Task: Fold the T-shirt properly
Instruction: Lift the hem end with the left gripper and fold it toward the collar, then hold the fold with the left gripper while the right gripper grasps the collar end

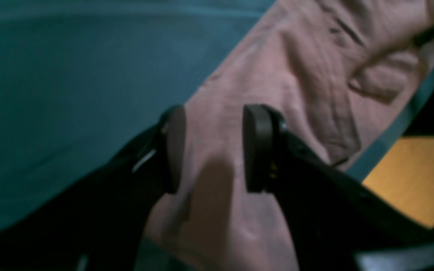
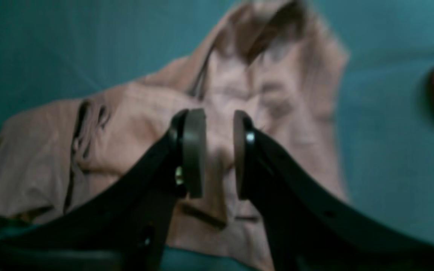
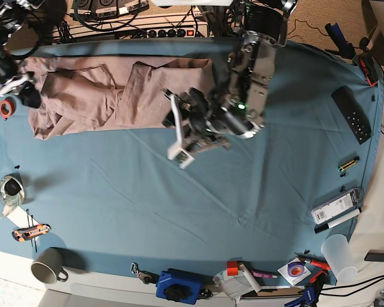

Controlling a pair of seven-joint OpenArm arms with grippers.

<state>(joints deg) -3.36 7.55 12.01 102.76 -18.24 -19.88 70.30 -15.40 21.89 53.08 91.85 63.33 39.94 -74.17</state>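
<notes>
Near you, a grey mug (image 3: 48, 265) and a clear plastic cup (image 3: 338, 252) stand at the front edge of the teal-blue table cloth (image 3: 147, 192), and you cannot see anything inside them. Farther back your left gripper (image 1: 213, 148) hangs with its jaws apart and nothing in them, above the right end of the wrinkled pink-brown T-shirt (image 3: 109, 93). That shirt lies along the far edge in a long half-folded strip, and at its left end your right gripper (image 2: 219, 152) is also apart and holds nothing, so I think you next need to grab the ends and fold the strip shorter.

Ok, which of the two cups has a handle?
The grey mug in the base view's lower left corner; the pale plastic cup at the lower right is plain and handleless.
</notes>
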